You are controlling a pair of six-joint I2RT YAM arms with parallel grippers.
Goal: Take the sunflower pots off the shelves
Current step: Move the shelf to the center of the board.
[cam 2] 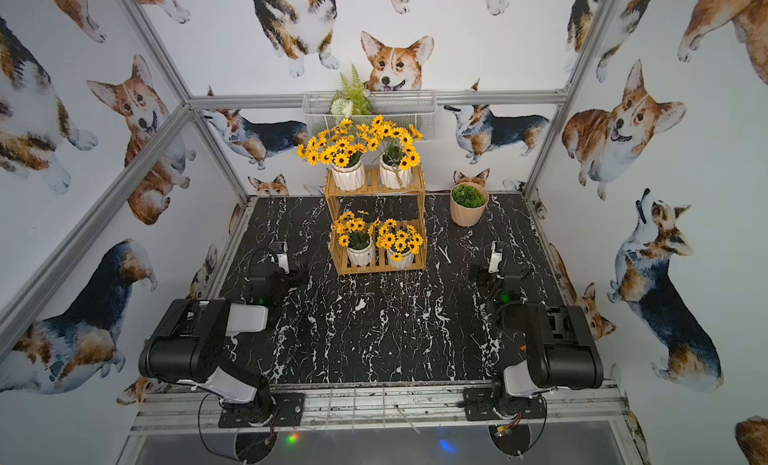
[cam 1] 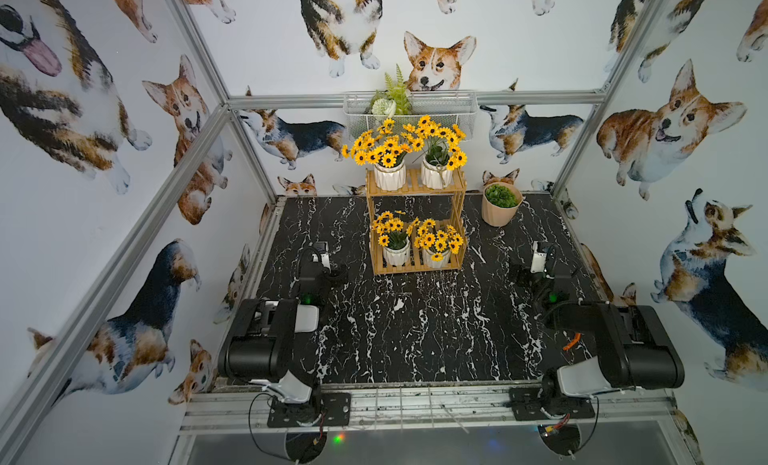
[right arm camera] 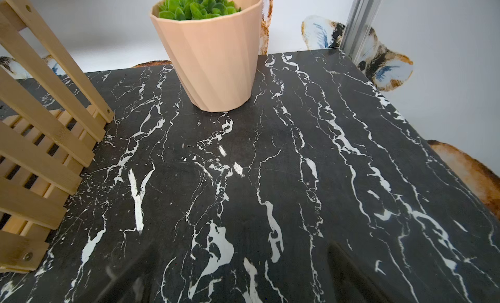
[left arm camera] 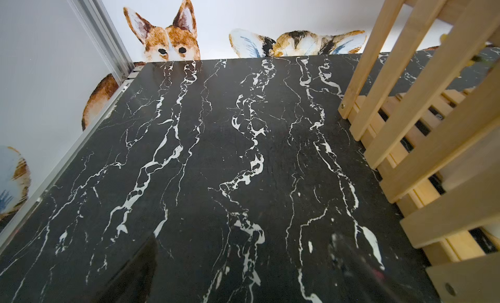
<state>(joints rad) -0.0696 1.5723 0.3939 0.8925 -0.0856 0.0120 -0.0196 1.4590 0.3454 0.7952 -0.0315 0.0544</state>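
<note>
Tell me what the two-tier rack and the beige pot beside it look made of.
Two-tier slatted rack: pale unpainted wood, matt; grain and screw heads show. Beige faceted pot: matt plastic or ceramic, unclear which; smooth, even, no gloss.

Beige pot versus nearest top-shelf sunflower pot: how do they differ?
The beige pot is bigger; the sunflower pot is small and white. The beige pot holds low green foliage, the sunflower pot tall yellow blooms. The beige pot stands on the table, the sunflower pot on the shelves. Both upright.
</note>
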